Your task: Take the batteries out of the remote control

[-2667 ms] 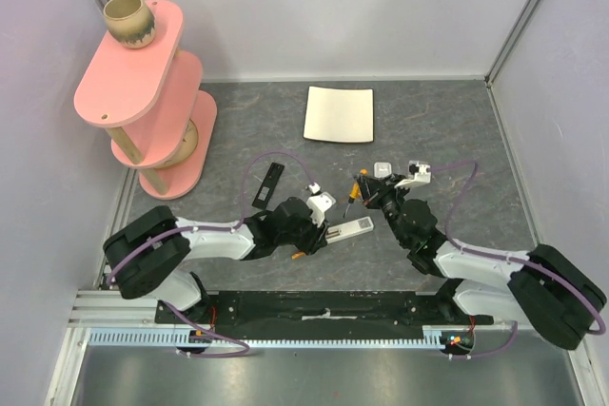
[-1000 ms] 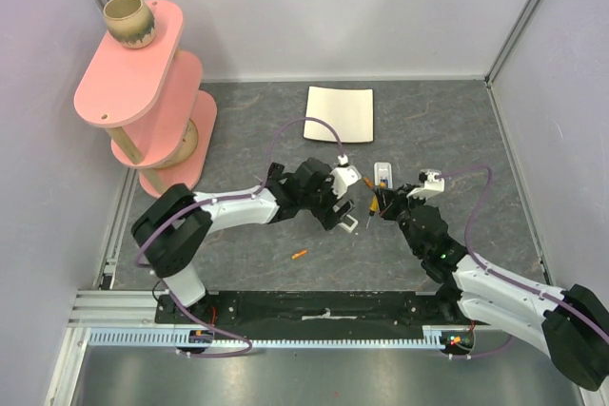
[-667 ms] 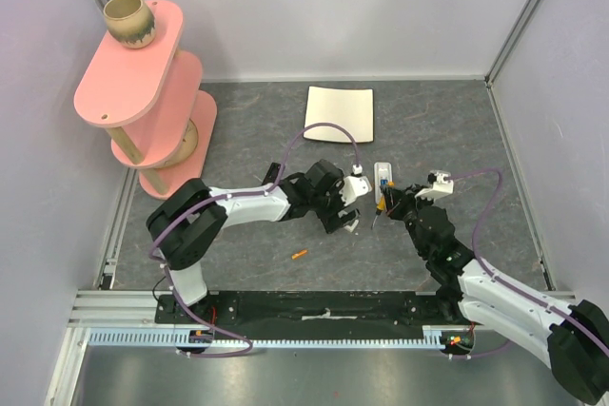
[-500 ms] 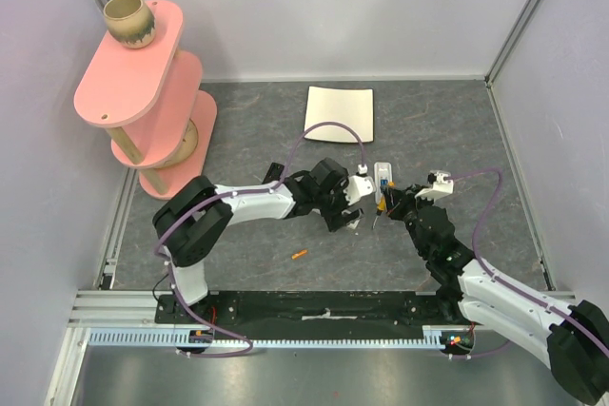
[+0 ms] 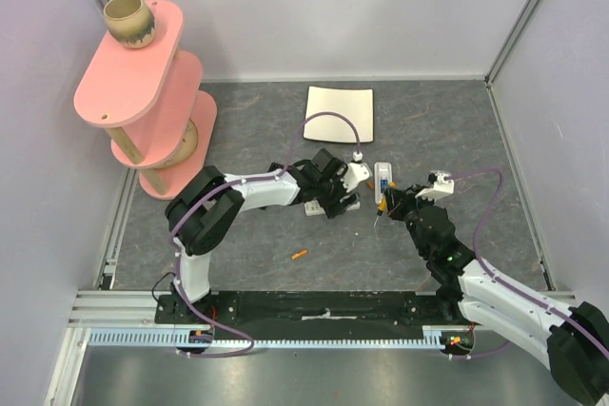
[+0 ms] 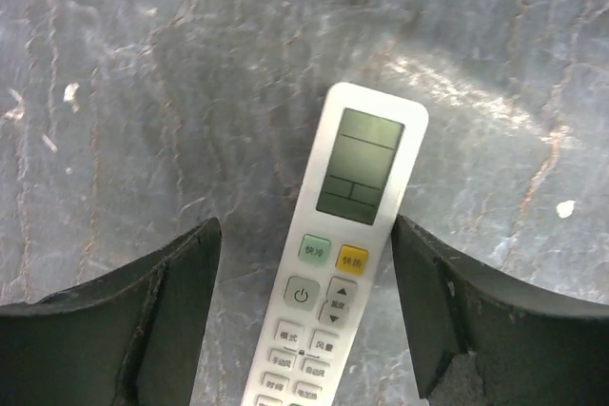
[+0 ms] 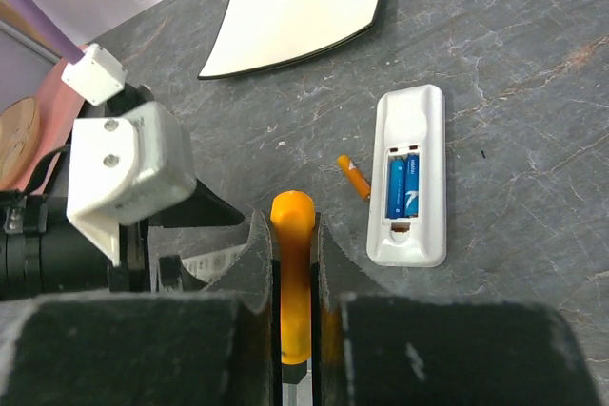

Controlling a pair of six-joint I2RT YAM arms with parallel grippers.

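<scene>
A white remote control [image 7: 409, 178] lies back-up, its bay open with two blue batteries [image 7: 405, 187] inside; it also shows in the top view [image 5: 383, 179]. One orange battery [image 7: 354, 178] lies loose just left of it. My right gripper [image 7: 295, 225] is shut on an orange-handled screwdriver [image 7: 293, 263], short of this remote; in the top view it [image 5: 381, 204] sits near the remote's near end. My left gripper [image 6: 304, 235] is open, with its jaws either side of a second white remote [image 6: 357, 206] that lies face-up, buttons and display showing.
Another orange battery [image 5: 299, 255] lies on the grey table nearer the arm bases. A cream square plate [image 5: 340, 113] sits at the back. A pink tiered shelf [image 5: 143, 92] with a mug [image 5: 128, 21] stands at far left.
My left arm has edged back over the last few seconds. My right gripper has stayed beside the open remote with the screwdriver.
</scene>
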